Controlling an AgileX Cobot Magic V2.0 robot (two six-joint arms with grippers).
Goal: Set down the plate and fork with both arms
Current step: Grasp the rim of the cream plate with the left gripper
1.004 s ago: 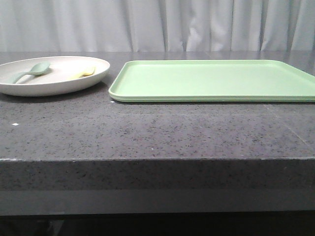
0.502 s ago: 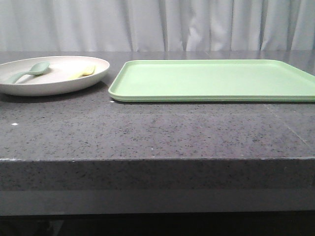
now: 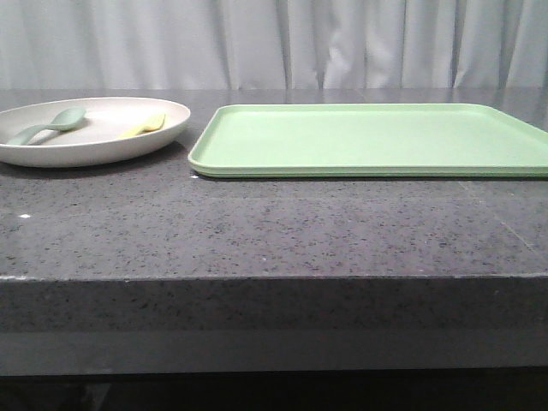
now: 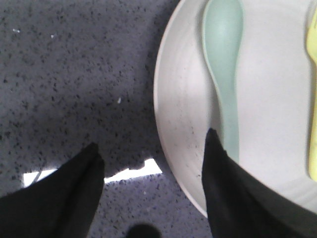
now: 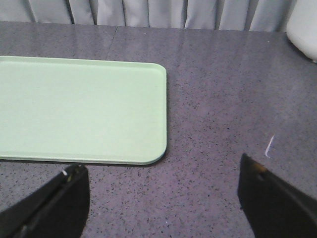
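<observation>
— Where's the plate (image 3: pixel 86 137) sitting?

— At the far left corner of the tabletop (image 3: pixel 274 231), just beside the short left edge of the green tray (image 3: pixel 368 141). The yellow fork (image 3: pixel 145 125) lies in it, on the side toward the tray, with a grey-green spoon (image 3: pixel 47 125) on the outer side.

— And the arms?

— Neither shows from the front. From its own wrist camera, the left gripper (image 4: pixel 153 163) is right over the plate's rim (image 4: pixel 166 124), jaws apart, one finger (image 4: pixel 74 183) above bare tabletop, the other (image 4: pixel 223 178) above the plate's inside, beside the spoon's handle. So the rim runs between the fingers, which is what a pinch on the edge would need, I'd say.

— The fork?

— Only a yellow sliver at the margin of that wrist picture (image 4: pixel 312 99), past the spoon, its long axis roughly parallel to the spoon's. The left arm is by far the nearer one to it.

— The right arm?

— The right gripper (image 5: pixel 163 198) is spread wide too, hovering over bare tabletop near the tray's corner (image 5: pixel 158 114), well apart from plate and fork.

— Anything changed over the last second?

— From the front, nothing I can make out: plate, fork, spoon and tray sit where they were.
</observation>
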